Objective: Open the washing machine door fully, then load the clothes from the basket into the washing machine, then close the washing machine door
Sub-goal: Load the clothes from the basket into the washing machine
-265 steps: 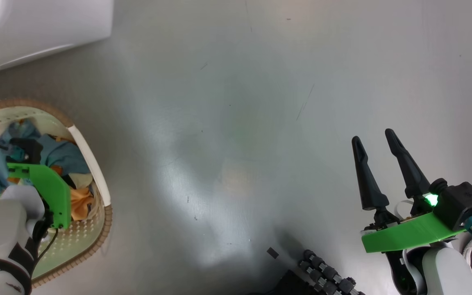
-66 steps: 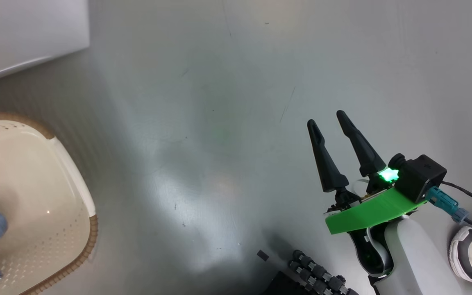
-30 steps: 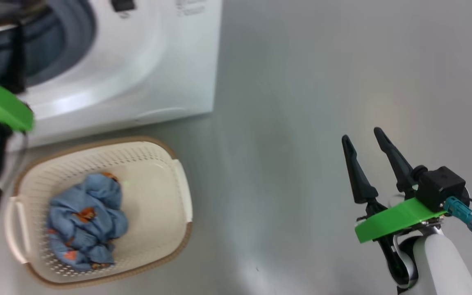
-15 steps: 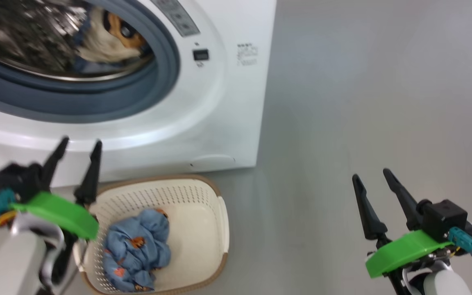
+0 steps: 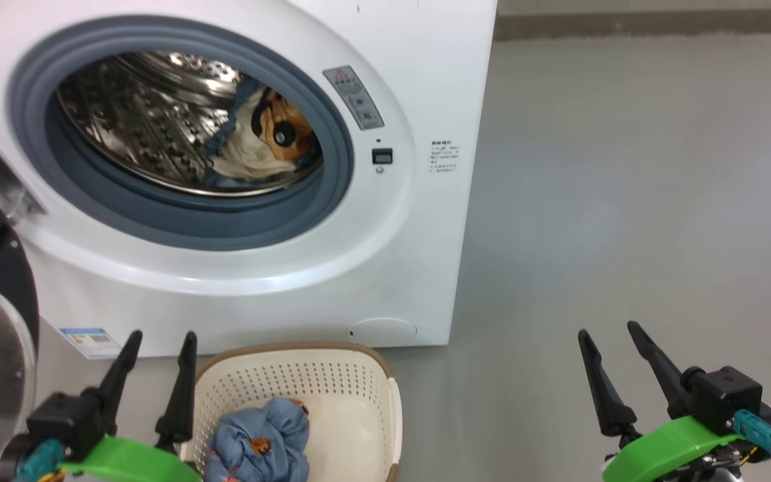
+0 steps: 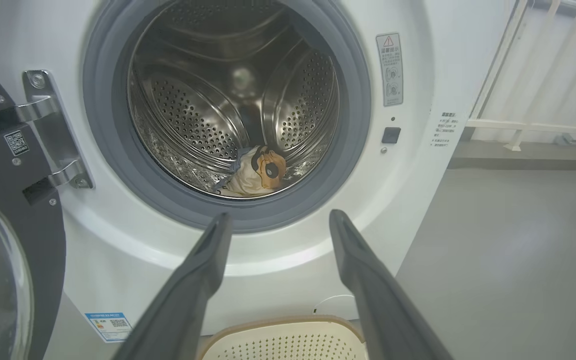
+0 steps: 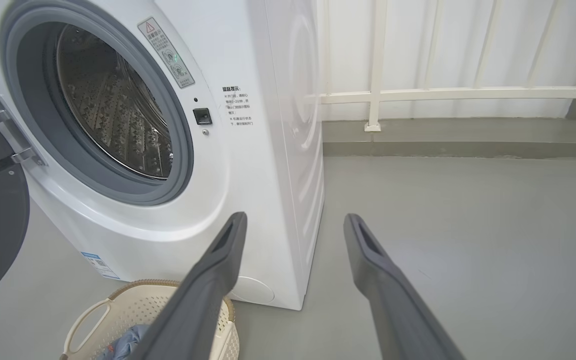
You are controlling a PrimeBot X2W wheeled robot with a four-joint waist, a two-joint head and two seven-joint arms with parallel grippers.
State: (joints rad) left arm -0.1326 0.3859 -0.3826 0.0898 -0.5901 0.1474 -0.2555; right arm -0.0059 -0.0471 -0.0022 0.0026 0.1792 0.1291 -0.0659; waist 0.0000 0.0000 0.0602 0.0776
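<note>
Your left gripper [image 5: 163,334], spread and empty, is just beside the basket [image 5: 305,388]; the clothes [image 5: 262,445] lie to its right. Your right gripper [image 5: 606,328], likewise spread, is well apart.

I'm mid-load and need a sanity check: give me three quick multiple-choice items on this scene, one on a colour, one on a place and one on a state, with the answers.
1. What colour is the rim of the basket? A green; B brown; C black.
2. Where does the cartoon-patch garment lie? A on the floor; B in the basket; C in the drum.
3. How does the washing machine door stand? A open; B shut; C half shut.

Answers:
1 B: the woven-look edge is brown above cream walls.
2 C: the garment lies low on the perforated steel.
3 A: the door is swung aside and the drum mouth is uncovered.
</note>
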